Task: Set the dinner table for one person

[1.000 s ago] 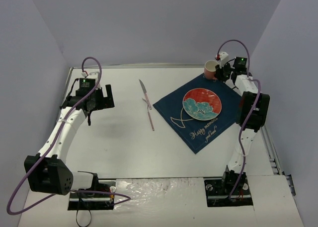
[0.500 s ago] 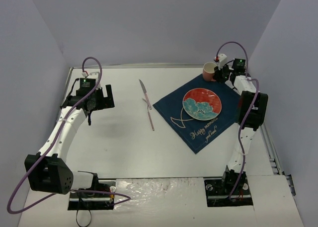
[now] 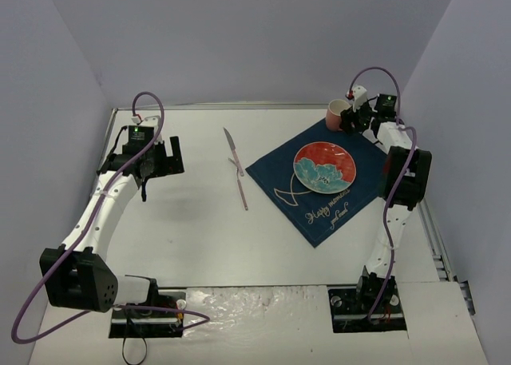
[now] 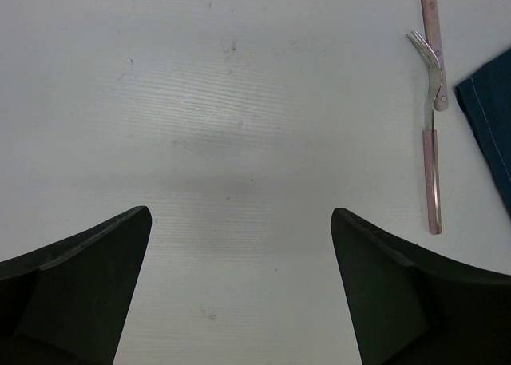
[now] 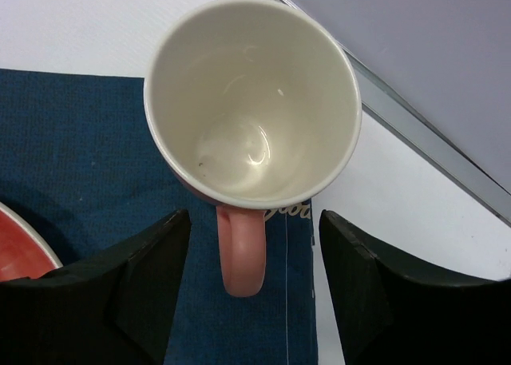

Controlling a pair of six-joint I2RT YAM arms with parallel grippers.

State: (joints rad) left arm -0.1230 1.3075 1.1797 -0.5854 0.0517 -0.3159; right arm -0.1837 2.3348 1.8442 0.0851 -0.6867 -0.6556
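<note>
A pink mug [image 3: 338,109] with a cream inside [image 5: 254,101] stands upright on the far corner of the navy cloth [image 3: 319,213]. Its handle [image 5: 241,249] points between the fingers of my right gripper [image 5: 254,221], which is open with a gap on each side of the handle. In the top view that gripper [image 3: 351,119] sits just right of the mug. A red and teal plate [image 3: 324,167] lies on the cloth. My left gripper [image 4: 239,213] is open over the bare dinner table [image 3: 192,221], far left [image 3: 164,159].
A knife [image 3: 229,144] and a pink-handled fork [image 4: 432,173] lie end to end left of the cloth, the fork's head crossing the knife's handle. The table's metal rim [image 5: 415,121] and the back wall run close behind the mug.
My right gripper's jaws have opened off the mug's handle, and the mug stays on the cloth corner. The left arm has not moved.
</note>
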